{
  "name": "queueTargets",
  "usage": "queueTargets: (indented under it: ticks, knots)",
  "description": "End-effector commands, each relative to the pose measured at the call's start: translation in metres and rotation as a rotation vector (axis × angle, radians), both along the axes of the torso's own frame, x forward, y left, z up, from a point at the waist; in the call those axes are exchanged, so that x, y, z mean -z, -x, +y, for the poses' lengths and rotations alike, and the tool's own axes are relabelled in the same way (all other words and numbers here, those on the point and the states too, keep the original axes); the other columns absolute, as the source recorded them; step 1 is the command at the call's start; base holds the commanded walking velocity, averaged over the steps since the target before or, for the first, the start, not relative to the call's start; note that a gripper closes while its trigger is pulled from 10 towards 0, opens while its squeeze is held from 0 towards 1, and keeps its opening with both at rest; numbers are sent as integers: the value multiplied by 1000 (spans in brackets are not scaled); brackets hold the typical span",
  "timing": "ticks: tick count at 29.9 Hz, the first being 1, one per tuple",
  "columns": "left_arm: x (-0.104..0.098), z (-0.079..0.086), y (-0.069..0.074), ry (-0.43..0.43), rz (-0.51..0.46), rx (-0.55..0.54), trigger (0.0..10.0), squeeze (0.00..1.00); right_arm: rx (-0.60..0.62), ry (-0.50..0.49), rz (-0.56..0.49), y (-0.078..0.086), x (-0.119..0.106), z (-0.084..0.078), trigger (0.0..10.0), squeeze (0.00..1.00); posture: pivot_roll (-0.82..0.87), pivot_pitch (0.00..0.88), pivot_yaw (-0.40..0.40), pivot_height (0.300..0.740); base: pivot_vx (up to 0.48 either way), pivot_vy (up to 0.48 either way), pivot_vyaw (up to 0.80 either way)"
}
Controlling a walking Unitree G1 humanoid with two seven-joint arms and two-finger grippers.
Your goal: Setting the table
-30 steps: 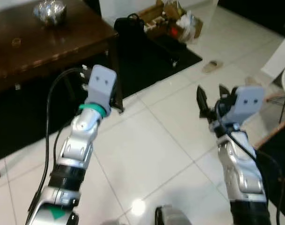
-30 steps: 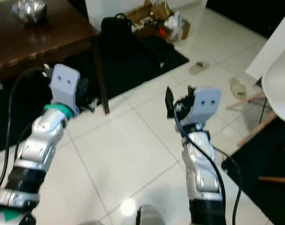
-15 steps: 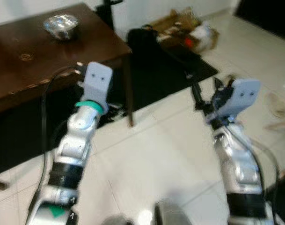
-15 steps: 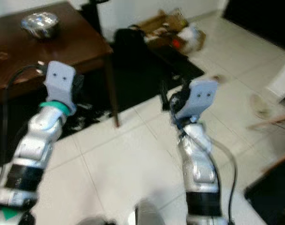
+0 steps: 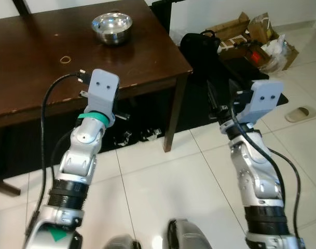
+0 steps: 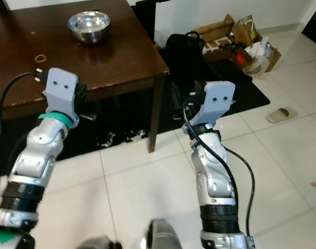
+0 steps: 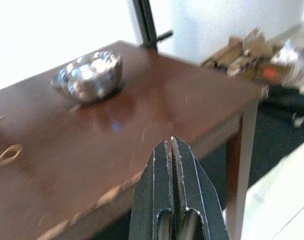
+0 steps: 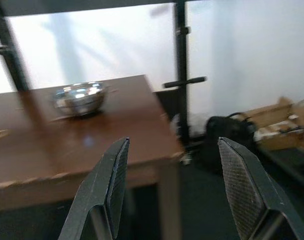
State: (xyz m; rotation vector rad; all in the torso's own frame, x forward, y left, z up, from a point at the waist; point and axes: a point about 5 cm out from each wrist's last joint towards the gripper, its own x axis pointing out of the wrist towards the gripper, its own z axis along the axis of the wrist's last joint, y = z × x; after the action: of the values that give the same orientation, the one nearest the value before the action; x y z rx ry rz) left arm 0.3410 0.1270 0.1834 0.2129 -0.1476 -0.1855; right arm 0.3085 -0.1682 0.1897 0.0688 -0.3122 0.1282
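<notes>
A shiny metal bowl [image 5: 111,27] stands near the far edge of a dark brown wooden table [image 5: 38,78]. A small ring [image 5: 66,59] lies on the tabletop, nearer to me than the bowl. My left gripper [image 7: 171,150] is held up at the table's front edge, its black fingers shut with nothing between them. Right of the table's corner leg, my right gripper [image 8: 171,165] hangs over the floor, open and empty, its pads [image 8: 116,175] wide apart. In both wrist views the bowl [image 7: 88,76] sits well beyond the fingertips.
A black bag [image 5: 199,44] and cardboard boxes with clutter [image 5: 251,39] lie on a dark mat right of the table. A slipper [image 5: 300,113] rests on the white tiles. Cables and small debris [image 5: 129,137] lie under the table. A black pole [image 7: 147,22] stands behind it.
The camera has swung left towards the table, bringing the bowl and tabletop into fuller view. Both arms stay raised; the right gripper stays open.
</notes>
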Motion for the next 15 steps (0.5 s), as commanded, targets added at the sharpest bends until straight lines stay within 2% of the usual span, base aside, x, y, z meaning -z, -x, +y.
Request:
queueTargets:
  ticks: [1, 15]
  knots:
    - [5, 8, 0, -13, 18, -26, 10000, 51, -8, 8, -5, -1, -1, 4, 10000, 0, -39, 0, 65, 740, 480, 0, 0]
    - [4, 7, -1, -13, 14, -24, 10000, 51, -6, 22, -22, 0, -3, 4, 10000, 0, -43, 0, 72, 740, 480, 0, 0]
